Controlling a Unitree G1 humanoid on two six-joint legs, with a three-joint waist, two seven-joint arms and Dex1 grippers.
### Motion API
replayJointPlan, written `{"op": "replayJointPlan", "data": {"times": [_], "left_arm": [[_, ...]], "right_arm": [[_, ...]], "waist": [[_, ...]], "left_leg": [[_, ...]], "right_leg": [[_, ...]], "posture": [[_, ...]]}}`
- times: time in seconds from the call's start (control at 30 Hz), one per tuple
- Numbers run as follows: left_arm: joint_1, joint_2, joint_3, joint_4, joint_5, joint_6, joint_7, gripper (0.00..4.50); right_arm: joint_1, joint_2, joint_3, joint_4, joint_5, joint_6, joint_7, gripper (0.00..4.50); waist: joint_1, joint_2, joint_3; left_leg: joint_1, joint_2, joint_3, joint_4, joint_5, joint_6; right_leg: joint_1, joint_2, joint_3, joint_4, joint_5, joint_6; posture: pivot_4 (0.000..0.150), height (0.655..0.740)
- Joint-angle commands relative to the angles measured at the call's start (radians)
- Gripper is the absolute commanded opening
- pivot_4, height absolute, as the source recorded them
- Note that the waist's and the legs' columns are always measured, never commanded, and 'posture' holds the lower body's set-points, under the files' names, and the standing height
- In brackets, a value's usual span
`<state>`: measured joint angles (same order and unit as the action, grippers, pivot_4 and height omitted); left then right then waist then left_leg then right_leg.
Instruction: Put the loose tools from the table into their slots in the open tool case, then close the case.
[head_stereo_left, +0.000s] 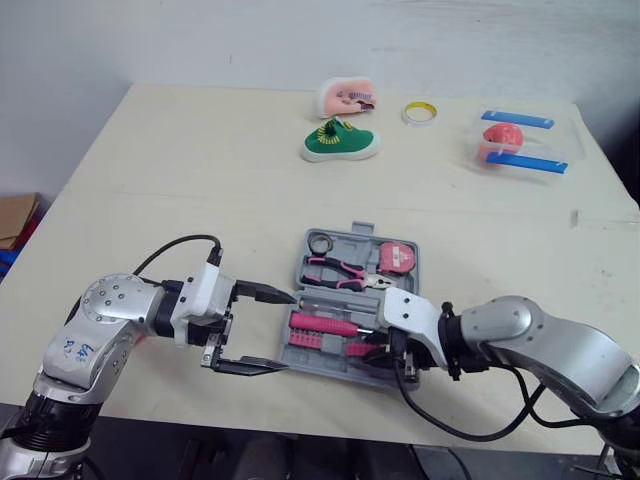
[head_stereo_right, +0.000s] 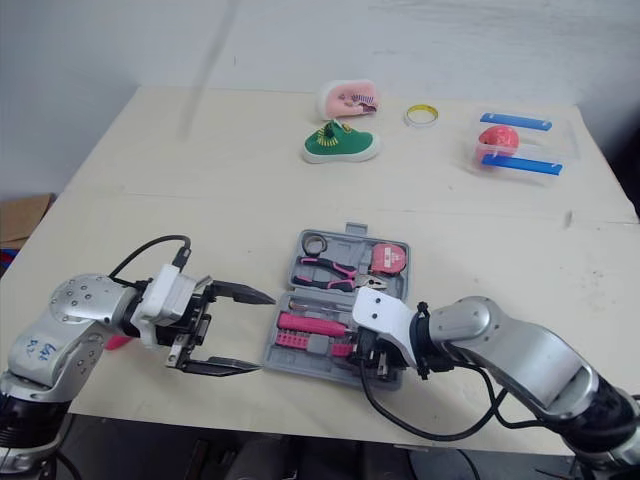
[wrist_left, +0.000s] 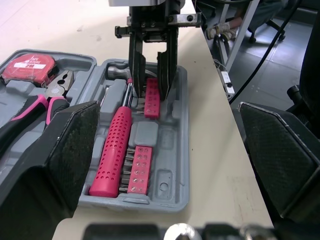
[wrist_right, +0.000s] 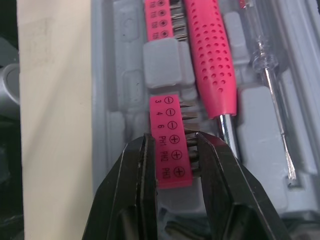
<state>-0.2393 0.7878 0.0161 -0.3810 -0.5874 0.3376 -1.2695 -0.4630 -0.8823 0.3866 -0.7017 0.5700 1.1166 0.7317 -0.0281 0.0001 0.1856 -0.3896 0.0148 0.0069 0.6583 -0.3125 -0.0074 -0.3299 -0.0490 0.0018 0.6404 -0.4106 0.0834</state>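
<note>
The grey tool case (head_stereo_left: 322, 245) lies open near the table's front edge. It holds pink-handled pliers (head_stereo_left: 338, 270), a tape measure (head_stereo_left: 400, 257), a pink-handled hammer (head_stereo_left: 322, 323) and a clear-handled screwdriver (wrist_right: 270, 85). My right gripper (head_stereo_left: 388, 352) reaches into the case's near right corner. Its black fingers (wrist_right: 215, 165) are shut on a pink bit holder (wrist_right: 169, 142), which sits low against the case. A second pink bit holder (wrist_left: 139, 169) rests in its slot. My left gripper (head_stereo_left: 278, 331) hangs open just left of the case, holding nothing.
At the back of the table stand a green shoe (head_stereo_left: 340, 142), a pink toy (head_stereo_left: 347, 97), a roll of tape (head_stereo_left: 419, 113) and a clear container (head_stereo_left: 520, 142) with blue strips and a red object. The table's front edge runs just below the case.
</note>
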Motion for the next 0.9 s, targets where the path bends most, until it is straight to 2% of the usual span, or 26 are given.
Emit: {"op": "replayJointPlan", "data": {"times": [0.03, 0.57, 0.77, 0.83, 0.9], "left_arm": [[-0.001, 0.006, 0.005, -0.031, -0.014, 0.005, 0.006, 4.50], [0.072, 0.010, 0.024, -0.021, 0.007, -0.051, -0.003, 4.50], [0.090, 0.014, 0.032, -0.030, 0.003, -0.057, 0.007, 4.50], [0.097, 0.014, 0.037, -0.036, -0.002, -0.057, 0.010, 4.50], [0.104, 0.017, 0.042, -0.041, -0.008, -0.053, 0.012, 4.50]], "right_arm": [[-0.020, 0.015, 0.022, -0.013, -0.012, 0.029, -0.006, 0.79], [-0.039, 0.074, 0.044, 0.040, -0.021, 0.072, 0.002, 0.79], [-0.025, 0.068, 0.039, 0.032, -0.056, 0.012, 0.006, 0.79], [-0.014, 0.049, 0.012, 0.023, -0.055, -0.045, 0.042, 1.83], [-0.003, 0.034, -0.036, 0.016, -0.025, -0.069, 0.077, 2.68]], "waist": [[-0.001, 0.000, 0.000], [-0.004, -0.001, -0.001], [-0.007, -0.001, -0.001], [-0.006, -0.001, -0.001], [-0.003, -0.001, -0.001]], "left_leg": [[0.000, 0.000, 0.000, 0.000, 0.000, 0.000], [0.002, 0.000, 0.000, 0.001, 0.000, 0.000], [0.002, 0.000, 0.000, 0.000, 0.000, 0.000], [0.002, 0.000, 0.000, 0.000, 0.000, 0.000], [0.002, 0.000, 0.000, 0.000, 0.000, 0.000]], "right_leg": [[0.000, 0.000, 0.000, 0.000, 0.000, 0.000], [0.000, 0.000, 0.000, 0.003, 0.000, 0.000], [0.000, 0.000, 0.000, 0.003, 0.000, 0.000], [0.000, 0.000, 0.000, 0.003, 0.000, 0.000], [0.000, 0.000, 0.000, 0.003, 0.000, 0.000]], "posture": [[0.150, 0.7400], [0.150, 0.7400], [0.150, 0.7400], [0.150, 0.7400], [0.150, 0.7400]]}}
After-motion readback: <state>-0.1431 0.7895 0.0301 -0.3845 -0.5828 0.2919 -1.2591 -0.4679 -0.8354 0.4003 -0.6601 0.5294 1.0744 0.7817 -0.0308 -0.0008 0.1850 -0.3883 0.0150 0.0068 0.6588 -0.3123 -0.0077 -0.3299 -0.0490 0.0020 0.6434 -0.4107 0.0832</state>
